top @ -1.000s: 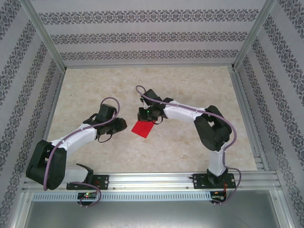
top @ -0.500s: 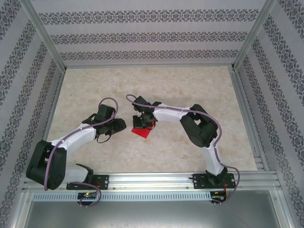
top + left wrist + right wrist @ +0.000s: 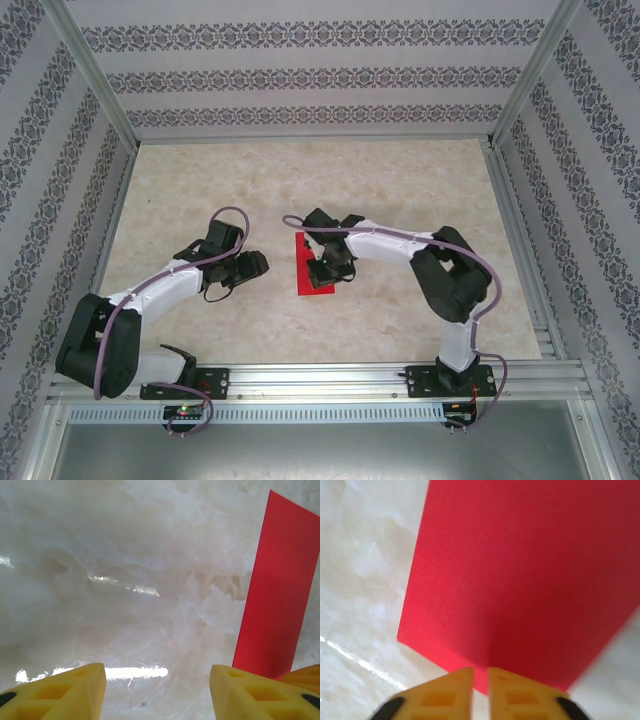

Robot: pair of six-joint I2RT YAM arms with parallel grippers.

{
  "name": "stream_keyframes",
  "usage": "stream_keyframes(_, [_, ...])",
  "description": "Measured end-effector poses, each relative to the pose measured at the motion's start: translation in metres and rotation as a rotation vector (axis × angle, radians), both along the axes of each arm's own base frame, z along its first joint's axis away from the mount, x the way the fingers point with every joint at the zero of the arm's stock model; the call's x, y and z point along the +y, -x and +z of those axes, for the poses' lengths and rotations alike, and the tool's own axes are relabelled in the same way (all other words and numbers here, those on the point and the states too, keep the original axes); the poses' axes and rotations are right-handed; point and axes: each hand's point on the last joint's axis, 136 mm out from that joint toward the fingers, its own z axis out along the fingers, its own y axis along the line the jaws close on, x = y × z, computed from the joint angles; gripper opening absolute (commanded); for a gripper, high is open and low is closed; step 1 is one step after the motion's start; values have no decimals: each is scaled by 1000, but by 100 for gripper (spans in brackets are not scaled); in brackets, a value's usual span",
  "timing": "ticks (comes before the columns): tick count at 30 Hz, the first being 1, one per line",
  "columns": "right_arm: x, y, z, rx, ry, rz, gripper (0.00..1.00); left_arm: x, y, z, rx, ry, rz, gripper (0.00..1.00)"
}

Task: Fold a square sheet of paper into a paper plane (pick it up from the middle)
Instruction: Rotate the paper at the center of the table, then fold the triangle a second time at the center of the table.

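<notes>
The square sheet of paper [image 3: 308, 282] is bright red and lies at the table's middle, its long side running away from me. My right gripper [image 3: 326, 272] hangs over it and hides part of it. In the right wrist view the sheet [image 3: 520, 580] spreads out ahead of the right gripper [image 3: 480, 690]. Its yellow fingers [image 3: 516, 696] stand a narrow slit apart, and the sheet's near edge reaches into that slit. My left gripper [image 3: 256, 264] is open just left of the sheet. The sheet's edge [image 3: 280, 595] rises beside its right finger [image 3: 250, 692], with bare table between the fingers.
The pale marble tabletop [image 3: 200, 180] is ringed by patterned walls and a metal frame [image 3: 100, 90]. Both arm bases sit on the rail [image 3: 320, 380] along the near edge. Open tabletop lies behind and to both sides of the grippers.
The right gripper swung over the sheet, which turned from a diamond to a long upright shape and shifted right. Its jaws parted slightly. The left gripper's jaws widened.
</notes>
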Motion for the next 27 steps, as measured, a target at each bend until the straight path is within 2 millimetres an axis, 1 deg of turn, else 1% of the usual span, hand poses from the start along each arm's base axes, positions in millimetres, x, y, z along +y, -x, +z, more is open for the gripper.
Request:
stream_keyframes(2, [-1,-12,22,-64,-44,-66,35,-3,2,-1,10,12,-11,62])
stream_keyframes(4, [0,-23,42,-133,-86,-129,39,-8,3,1,13,25,-26,64])
stream_keyframes(6, [-1,-32,53,-179,-102,-185,42,-16,6,2,17,39,-51,65])
stream_keyframes(7, [-1,-36,54,-195,-103,-210,42,-21,7,3,23,48,-66,65])
stream_keyframes(9, [-3,-41,51,-204,-90,-246,42,-33,10,2,37,71,-97,64])
stream_keyframes(12, [-4,-44,39,-190,-67,-278,41,-52,17,-5,75,108,-139,56])
stream_keyframes(16, [-1,-49,23,-165,-62,-301,38,-72,26,-16,122,141,-182,55])
stream_keyframes(19, [-1,-54,11,-138,-64,-322,36,-81,31,-21,148,155,-192,55])
stream_keyframes(23, [-2,-62,-5,-105,-61,-349,35,-93,33,-22,157,183,-206,54])
stream_keyframes(25, [-3,-64,-11,-94,-56,-362,35,-97,33,-22,161,190,-206,55])
stream_keyframes(27, [-4,-66,-12,-90,-61,-375,35,-100,33,-22,162,194,-206,55])
